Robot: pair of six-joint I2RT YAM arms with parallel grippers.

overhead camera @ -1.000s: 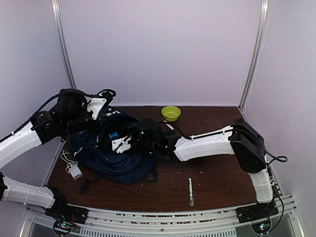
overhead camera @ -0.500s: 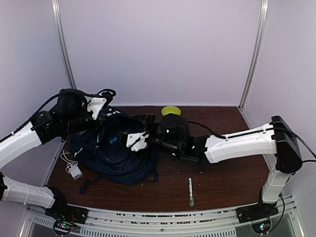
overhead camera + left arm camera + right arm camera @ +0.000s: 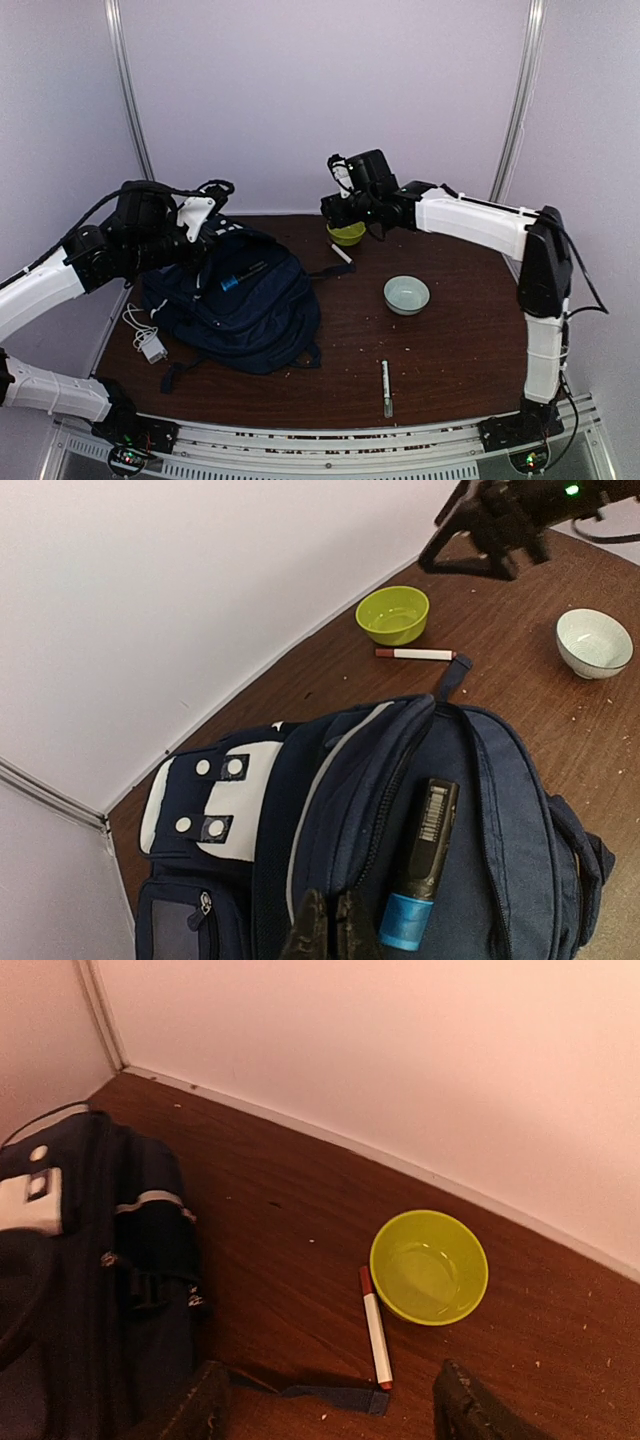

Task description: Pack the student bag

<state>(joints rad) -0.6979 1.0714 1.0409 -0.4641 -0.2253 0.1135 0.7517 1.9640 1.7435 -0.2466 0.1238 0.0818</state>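
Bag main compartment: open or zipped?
Open. The left wrist view shows the zipper on the bag parted, with a black item with a blue end lying in the gap.

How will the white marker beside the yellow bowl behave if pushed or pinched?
The marker is a slim round stick lying flat on the table, so a sideways push would probably roll it. It looks rigid and light; a pinch should hold, though the barrel may slip. The bowl close beside it could get bumped.
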